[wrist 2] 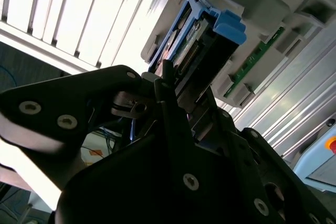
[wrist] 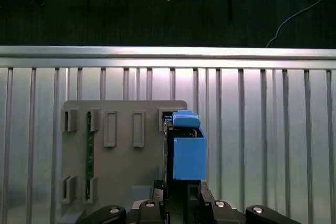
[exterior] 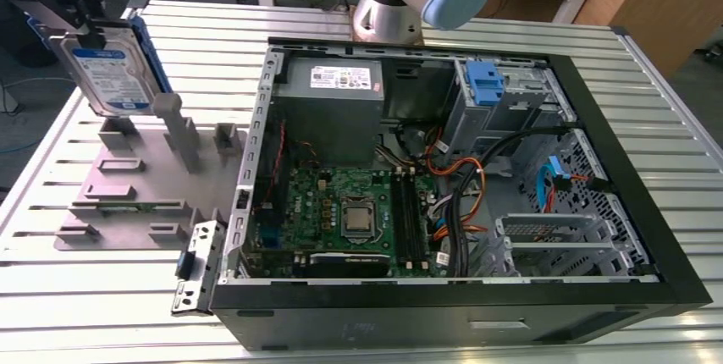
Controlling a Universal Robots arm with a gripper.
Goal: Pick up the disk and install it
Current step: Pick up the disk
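Note:
The disk [exterior: 110, 74] is a silver drive with a white-and-blue label and blue side rails. It stands upright on edge at the exterior view's far left, over the grey fixture plate [exterior: 135, 182]. My gripper [exterior: 81, 32] is shut on its upper part, coming from above. The disk's lower edge sits right at a grey holder block [exterior: 118, 133]; I cannot tell whether they touch. In the first wrist view the disk [wrist: 188, 153] is edge-on with its blue rail facing the camera, between my fingers [wrist: 157, 199]. In the second wrist view its blue handle [wrist 2: 228, 24] points away from me.
The open computer case [exterior: 632, 169] lies at the exterior view's right, with a grey power-supply box [exterior: 331, 97], a motherboard [exterior: 339, 212], loose cables and a blue latch [exterior: 482, 83] on the drive bay. The arm's base [exterior: 390, 4] stands behind it. A green memory stick [wrist: 90, 156] rests in the fixture.

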